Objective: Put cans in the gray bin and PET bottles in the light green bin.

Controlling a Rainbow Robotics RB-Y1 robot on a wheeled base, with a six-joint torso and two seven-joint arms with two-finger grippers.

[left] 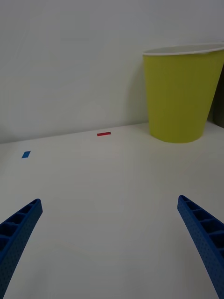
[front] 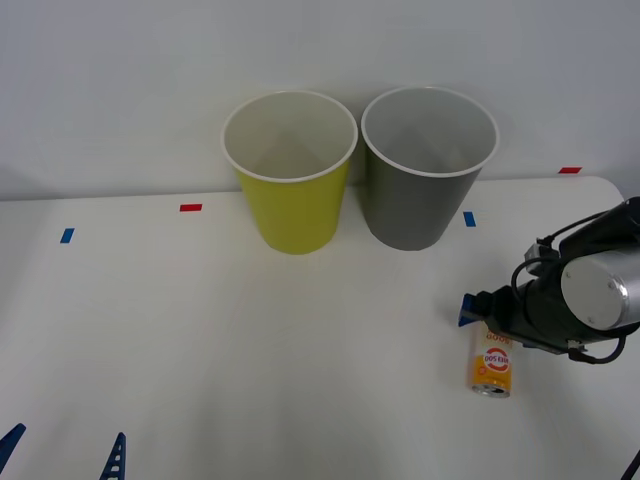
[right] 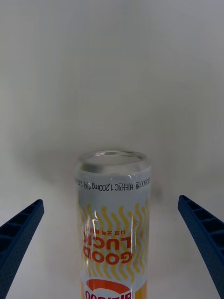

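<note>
Front view: the can [front: 492,361] lies on its side on the white counter [front: 250,340], near the right edge and well in front of the gray bin [front: 428,170]; the light green bin [front: 290,172] stands just beside the gray one. The right pincer [front: 487,315] sits low at the can's far end, apparently lined up for a grasp. Right wrist view: fingers [right: 18,238] spread wide either side of the can, not touching it. Left wrist view: left pincer [left: 112,243] open over bare counter, facing the light green bin, likely waiting.
</note>
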